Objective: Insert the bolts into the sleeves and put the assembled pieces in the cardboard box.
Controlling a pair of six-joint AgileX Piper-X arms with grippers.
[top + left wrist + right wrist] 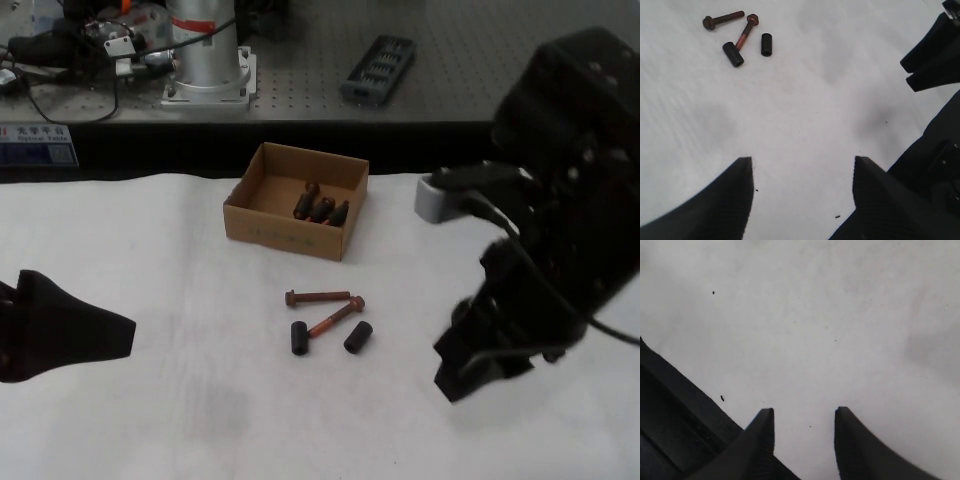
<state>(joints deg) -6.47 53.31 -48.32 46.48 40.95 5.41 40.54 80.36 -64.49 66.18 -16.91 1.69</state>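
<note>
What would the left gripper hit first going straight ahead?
Likely just bare cloth. The left gripper points between the sleeves and the right gripper; depth is unclear.

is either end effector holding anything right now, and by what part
Nothing is held. The left end effector and right end effector are both open, each over bare cloth.

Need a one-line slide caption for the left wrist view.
Left gripper open over white cloth, with two bolts and two sleeves lying beyond its fingertips.
</note>
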